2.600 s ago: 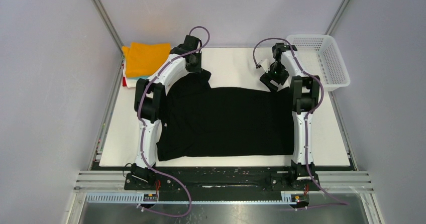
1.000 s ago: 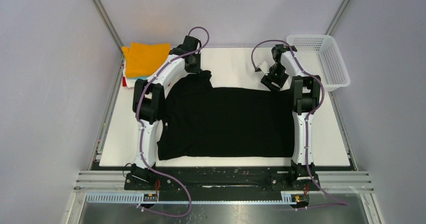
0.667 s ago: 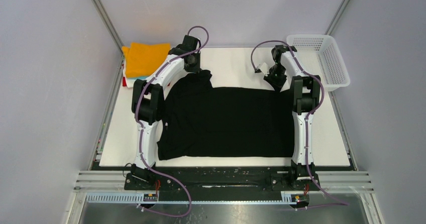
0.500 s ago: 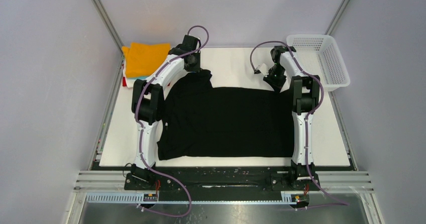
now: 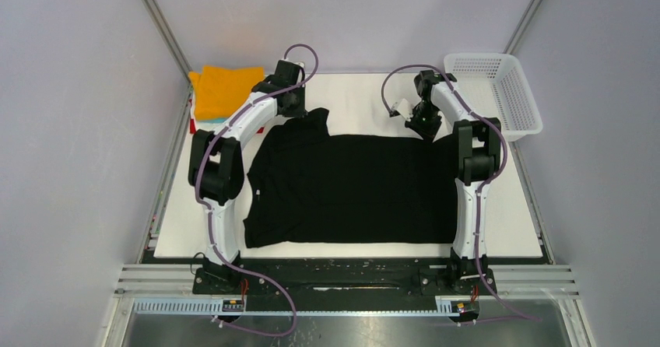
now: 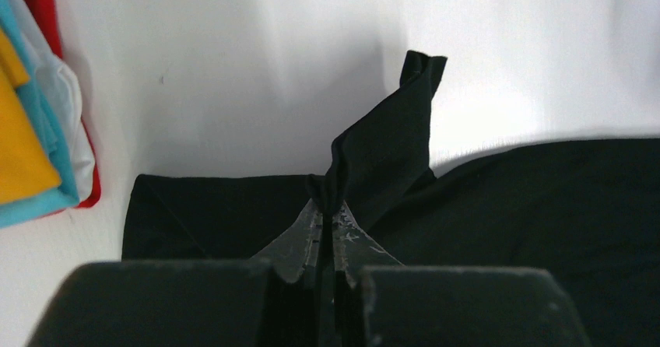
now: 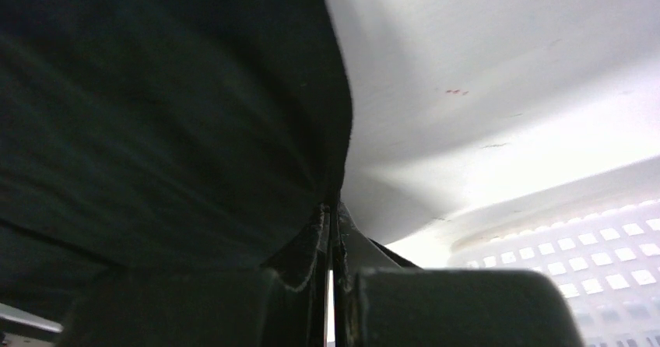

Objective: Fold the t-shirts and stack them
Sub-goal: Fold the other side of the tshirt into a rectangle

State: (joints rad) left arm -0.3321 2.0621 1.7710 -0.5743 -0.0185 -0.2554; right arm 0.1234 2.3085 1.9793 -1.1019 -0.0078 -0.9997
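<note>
A large black t-shirt [image 5: 350, 187] lies spread on the white table [image 5: 362, 98]. My left gripper [image 5: 299, 113] is shut on its far left corner. In the left wrist view the pinched cloth [image 6: 381, 145] rises in a tilted fold from the left gripper [image 6: 327, 211]. My right gripper [image 5: 424, 126] is shut on the shirt's far right edge. The right wrist view shows that edge [image 7: 156, 113] clamped between the closed tips of the right gripper [image 7: 333, 216]. Folded t-shirts sit stacked at the far left corner, orange [image 5: 226, 89] on top, with teal [image 6: 43, 129], white [image 6: 66, 102] and red [image 6: 39, 5] below.
A white mesh basket [image 5: 510, 90] stands at the far right corner, close to the right arm; it also shows as a basket [image 7: 591, 242] in the right wrist view. Grey walls and metal frame rails enclose the table on three sides.
The right gripper has closed on the shirt's far right edge. The left arm's elbow has swung outward to the left, its gripper still holding the far left corner.
</note>
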